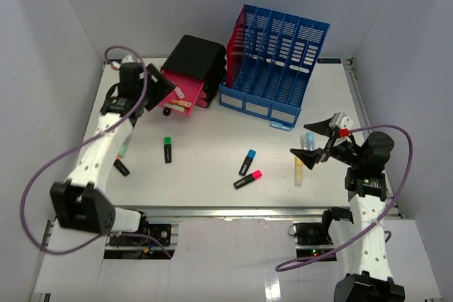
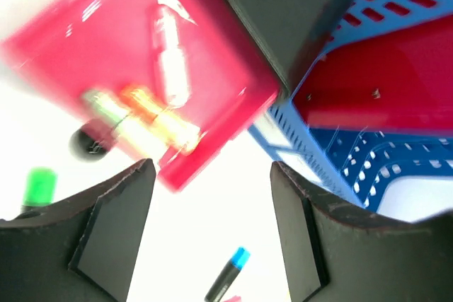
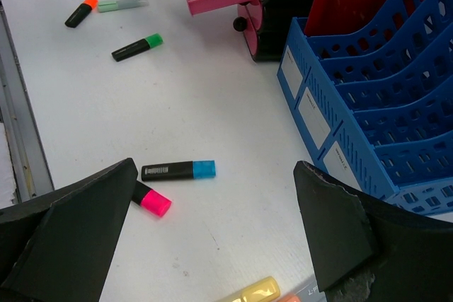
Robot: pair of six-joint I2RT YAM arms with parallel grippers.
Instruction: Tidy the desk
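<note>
Bench (image 1: 212, 125), white and wide, lies under both my arms, with markers (image 1: 247, 162) strewn across its near half. My left jaws (image 2: 211, 169) stand apart and empty over the pulled-out pink drawer (image 2: 141, 54) at far left, placed there, I judge, so markers can drop in. My right jaws (image 1: 308, 139) gape wide, holding nothing, near the blue file rack (image 1: 276, 61). The left wrist view, though blurred, shows pens (image 2: 170, 54) lying in the drawer. Only the overhead view shows the whole yellow marker (image 1: 299, 171) by my right jaws.
</note>
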